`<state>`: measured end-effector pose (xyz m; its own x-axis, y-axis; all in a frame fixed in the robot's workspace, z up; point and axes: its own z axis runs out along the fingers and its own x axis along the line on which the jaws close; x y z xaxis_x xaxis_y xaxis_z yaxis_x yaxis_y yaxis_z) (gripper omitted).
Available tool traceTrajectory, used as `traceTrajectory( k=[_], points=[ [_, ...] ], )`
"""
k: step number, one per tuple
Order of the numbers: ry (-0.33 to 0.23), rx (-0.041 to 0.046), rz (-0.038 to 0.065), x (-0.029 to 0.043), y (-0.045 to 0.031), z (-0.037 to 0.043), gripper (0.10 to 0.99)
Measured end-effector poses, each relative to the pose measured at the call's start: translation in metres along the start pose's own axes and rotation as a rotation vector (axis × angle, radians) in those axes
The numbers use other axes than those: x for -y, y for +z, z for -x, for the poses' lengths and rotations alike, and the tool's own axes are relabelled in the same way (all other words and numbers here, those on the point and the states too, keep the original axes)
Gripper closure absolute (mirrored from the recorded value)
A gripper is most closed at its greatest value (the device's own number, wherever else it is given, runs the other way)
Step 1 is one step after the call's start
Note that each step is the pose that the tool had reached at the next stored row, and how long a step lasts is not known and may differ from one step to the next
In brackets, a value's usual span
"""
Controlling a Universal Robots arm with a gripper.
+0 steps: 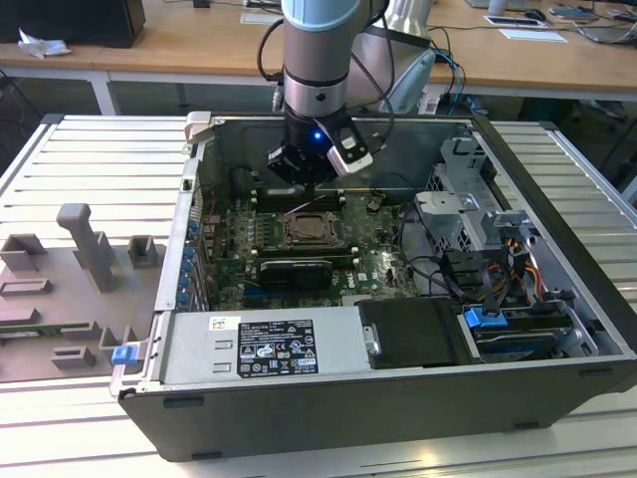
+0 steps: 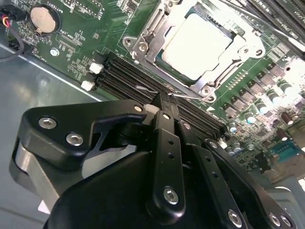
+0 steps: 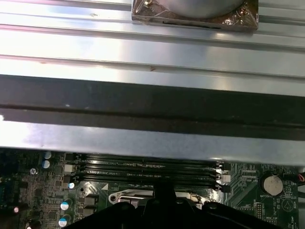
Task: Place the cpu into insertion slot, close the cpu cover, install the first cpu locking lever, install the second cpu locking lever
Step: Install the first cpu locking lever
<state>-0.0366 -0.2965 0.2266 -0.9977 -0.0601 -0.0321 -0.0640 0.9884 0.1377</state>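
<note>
In the second wrist view the gripper (image 2: 164, 102) fills the near ground, its black linkages converging to fingertips that look drawn tightly together, with no gap between them; a thin wire lever (image 2: 159, 91) runs across just at the tips, though whether there is any contact between them is hard to make out. The tips sit over the long black memory slots (image 2: 138, 78), just beside the socket. Past them lies the insertion slot (image 2: 157, 62) with its silvery rim, and the cpu (image 2: 202, 43) rests flat inside it, its pale face showing through the window of the cpu cover (image 2: 155, 36), which lies down over the socket as a metal frame. A round coin battery (image 2: 42, 19) sits on the green board off to one side, well apart from the socket. In the first wrist view the dark gripper body occupies the near edge, then the memory slots (image 3: 147, 169) and the coin battery (image 3: 272, 183), and beyond them the metal wall of the computer case (image 3: 152, 138). In the exterior view the case (image 1: 328, 418) lies open on a slatted metal table (image 1: 90, 149), a power supply (image 1: 269, 349) along its near side, a black card (image 1: 292, 271) just behind that, then the socket (image 1: 314, 231) in the middle of the board. The gripper (image 1: 311, 184) hangs just behind the socket, under the arm (image 1: 317, 60), with wooden desks (image 1: 179, 40) farthest back. A grey fixture tray (image 1: 70, 289) lies at the exterior view's left.
</note>
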Motion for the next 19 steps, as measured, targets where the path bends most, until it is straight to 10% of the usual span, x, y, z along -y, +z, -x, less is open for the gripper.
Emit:
traceTrajectory(
  k=[19],
  points=[
    [0.012, 0.0008, -0.014, -0.0002, 0.0125, 0.0100, 0.980]
  ],
)
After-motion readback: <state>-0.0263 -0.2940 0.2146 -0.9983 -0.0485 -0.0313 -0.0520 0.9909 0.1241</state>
